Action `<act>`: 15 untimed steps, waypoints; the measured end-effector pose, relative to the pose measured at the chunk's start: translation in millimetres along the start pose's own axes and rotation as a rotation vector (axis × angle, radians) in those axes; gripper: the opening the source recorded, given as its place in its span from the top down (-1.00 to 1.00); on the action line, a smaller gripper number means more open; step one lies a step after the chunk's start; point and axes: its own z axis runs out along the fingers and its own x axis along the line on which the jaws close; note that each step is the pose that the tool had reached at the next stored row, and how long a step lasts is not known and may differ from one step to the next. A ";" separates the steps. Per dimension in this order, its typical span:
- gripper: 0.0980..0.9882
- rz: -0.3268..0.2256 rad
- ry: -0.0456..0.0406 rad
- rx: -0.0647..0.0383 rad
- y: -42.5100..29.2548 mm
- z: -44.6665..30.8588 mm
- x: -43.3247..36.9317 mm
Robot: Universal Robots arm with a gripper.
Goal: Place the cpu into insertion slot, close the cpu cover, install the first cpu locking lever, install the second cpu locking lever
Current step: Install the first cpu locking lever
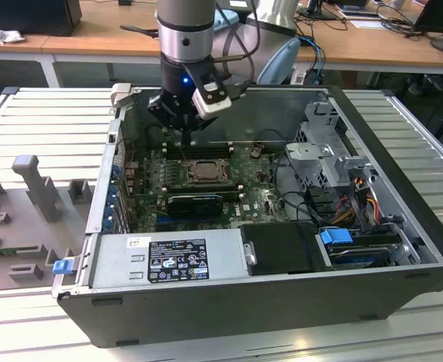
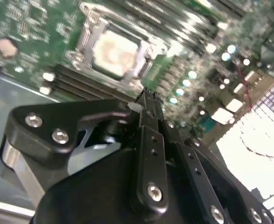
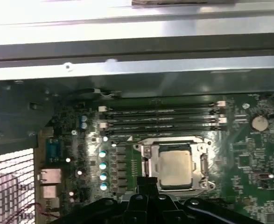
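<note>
At the exterior view's left, the case wall (image 1: 104, 188) rises steeply beside the board (image 1: 149, 188), so there is little side room there. The gripper (image 1: 188, 143) hangs just inside the far edge of the case, over the memory slots (image 1: 198, 149). In both wrist views its fingers (image 2: 148, 121) look pressed together with nothing between them.

Just nearer than the fingertips, the cpu (image 1: 204, 172) lies flat in the slot (image 1: 219, 173). The cover (image 3: 147, 162) appears to be down, framing it. I cannot tell whether the levers are latched.

The chip looks light, stiff and smooth, and probably fragile underneath, so its bare edges are the safest hold. The cover is thin sheet metal, likely springy, and best pushed at its rim.

Open room lies straight above the socket. Right of it, the drive cage (image 1: 319, 151) and loose cables (image 1: 357, 188) crowd the case.
</note>
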 end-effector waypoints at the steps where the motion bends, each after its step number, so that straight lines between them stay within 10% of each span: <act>1: 0.98 0.000 -0.0002 0.000 -0.2 0.7 4.2; 9: 0.98 -0.014 0.0004 -0.001 -1.7 13.2 27.2; 15: 0.98 -0.020 0.0006 -0.003 10.9 18.0 31.6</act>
